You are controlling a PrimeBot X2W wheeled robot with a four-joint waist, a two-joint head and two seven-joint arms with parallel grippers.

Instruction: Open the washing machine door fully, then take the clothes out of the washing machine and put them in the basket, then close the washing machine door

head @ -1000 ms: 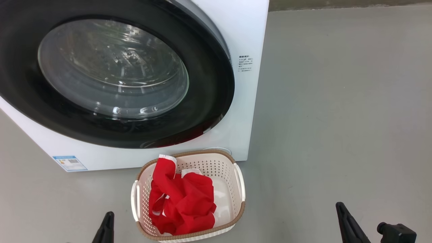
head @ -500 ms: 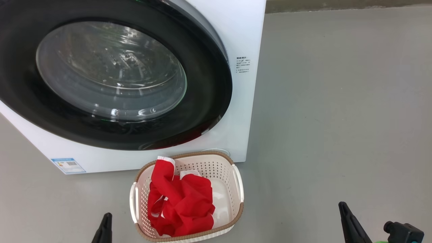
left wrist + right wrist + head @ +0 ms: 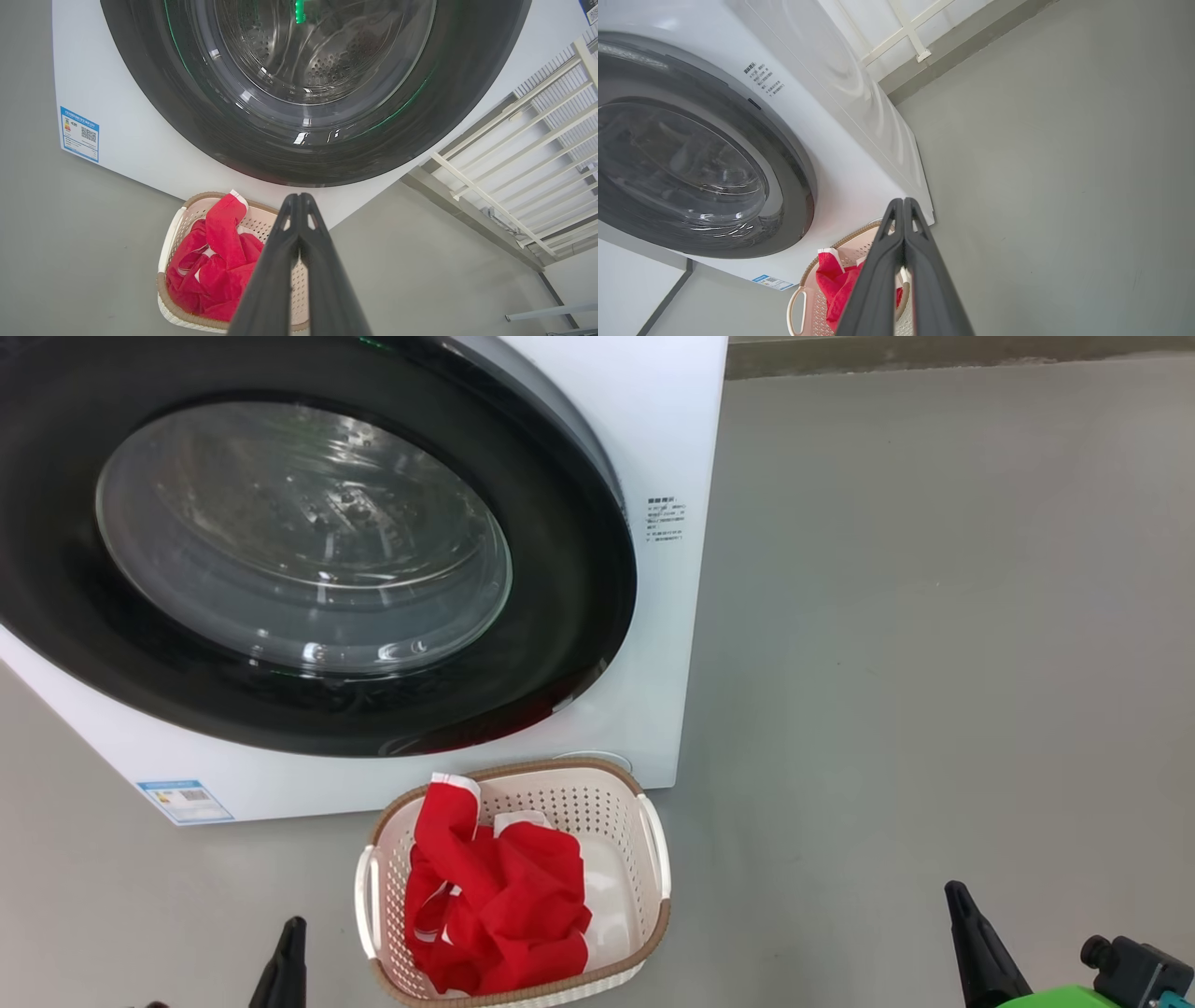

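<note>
The head camera and both grippers drift. Glossy-black round washing machine door (image 3: 579, 616) lies closed on the white boxy washer (image 3: 672, 429), red-and-white fabric clothes (image 3: 504, 896) in the cream perforated plastic basket (image 3: 656, 919) just before it. Both the left gripper (image 3: 294, 933) and right gripper (image 3: 954, 896) are pressed together, empty; an uncaught latch could let the door reopen.

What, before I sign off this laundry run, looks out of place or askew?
Nothing serious. The door sits shut on the washer, and the clothes lie in the upright basket. Only one red end with white trim pokes up at the basket's back rim. The left gripper and right gripper are shut, empty.
</note>
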